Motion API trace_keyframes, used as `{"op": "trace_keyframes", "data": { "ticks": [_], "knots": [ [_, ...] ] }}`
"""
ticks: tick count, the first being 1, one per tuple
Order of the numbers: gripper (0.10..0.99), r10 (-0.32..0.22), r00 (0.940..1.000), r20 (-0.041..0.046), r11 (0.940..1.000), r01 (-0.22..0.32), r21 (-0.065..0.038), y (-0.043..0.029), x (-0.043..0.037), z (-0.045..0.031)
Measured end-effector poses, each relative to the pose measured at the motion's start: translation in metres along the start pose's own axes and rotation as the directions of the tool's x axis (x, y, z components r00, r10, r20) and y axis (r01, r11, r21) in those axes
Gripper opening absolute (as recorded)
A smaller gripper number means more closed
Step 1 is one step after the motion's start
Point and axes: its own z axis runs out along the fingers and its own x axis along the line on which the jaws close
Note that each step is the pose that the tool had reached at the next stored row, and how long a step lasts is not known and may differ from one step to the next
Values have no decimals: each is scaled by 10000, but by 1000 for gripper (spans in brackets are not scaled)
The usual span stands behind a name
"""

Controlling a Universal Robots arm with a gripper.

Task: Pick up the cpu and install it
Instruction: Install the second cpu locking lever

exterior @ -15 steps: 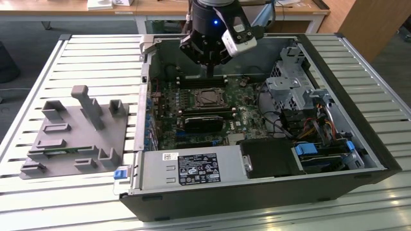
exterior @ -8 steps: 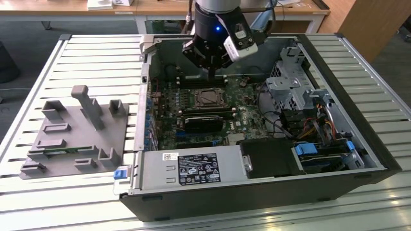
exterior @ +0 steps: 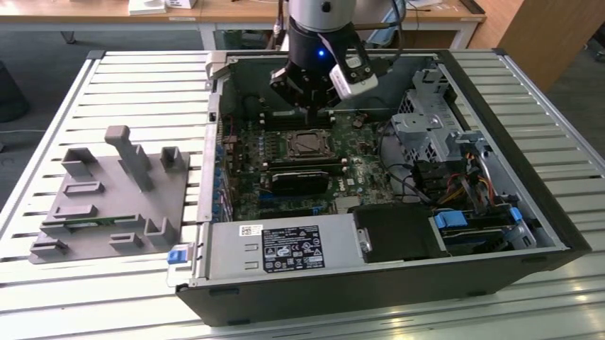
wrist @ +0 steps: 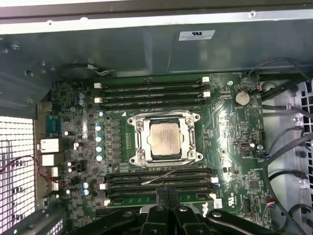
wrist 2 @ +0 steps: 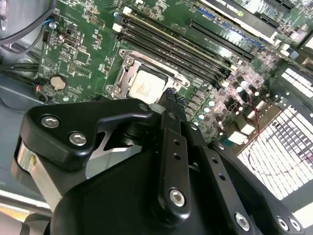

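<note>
1. The arm (exterior: 319, 28) stands vertical over the open case (exterior: 378, 177), wrist pointing straight down into it
2. The gripper (exterior: 310, 106) hangs above the motherboard (exterior: 283, 177), over the memory slots (exterior: 283, 115) at the far side of the socket (exterior: 309, 144) in the exterior view
3. In the first wrist view the two fingertips (wrist: 161, 192) are pressed together with no gap between them; the jaws are closed and hold nothing
4. In the second wrist view the fingers (wrist 2: 171, 98) also meet in a single black tip, empty
5. The cpu (wrist: 164, 138) lies flat inside the socket frame (wrist: 136, 139), silvery top plate up, in the middle of the board
6. In the first wrist view the cpu sits clear of the fingertips, with a bank of memory slots (wrist: 156, 178) between the two
7. In the second wrist view the cpu (wrist 2: 144, 88) appears just beside the finger tip, not touched by it
8. A grey fixture plate (exterior: 104, 198) with upright blocks rests on the slatted table (exterior: 57, 106), at the exterior view's left of the case
9. A coin cell (wrist: 241, 97) sits on the board, well apart from the socket
</note>
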Motion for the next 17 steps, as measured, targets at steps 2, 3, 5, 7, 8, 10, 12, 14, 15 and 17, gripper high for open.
{"op": "trace_keyframes", "data": {
  "ticks": [2, 3, 5, 7, 8, 10, 12, 14, 15, 17],
  "knots": [
    [106, -1, 10000, 0, 10000, 1, 0, -3, -3, 36],
    [106, -1, 10000, 0, 10000, 1, 1, -4, -5, 53],
    [106, 0, 10000, 0, 10000, 0, 1, -6, -13, 91],
    [106, 0, 10000, 0, 10000, 0, 0, -7, -30, 122],
    [106, 0, 10000, 0, 10000, 0, 0, -7, -38, 134],
    [106, 0, 10000, 0, 10000, 0, 0, -8, -49, 150],
    [106, 1, 10000, 0, 10000, -1, 1, -10, -52, 181],
    [106, 1, 10000, -1, 10000, -1, 0, -13, -53, 217],
    [106, 0, 10000, -2, 10000, 0, -2, -14, -53, 235],
    [106, 0, 10000, -2, 10000, 0, -9, -17, -53, 272]
  ]
}}
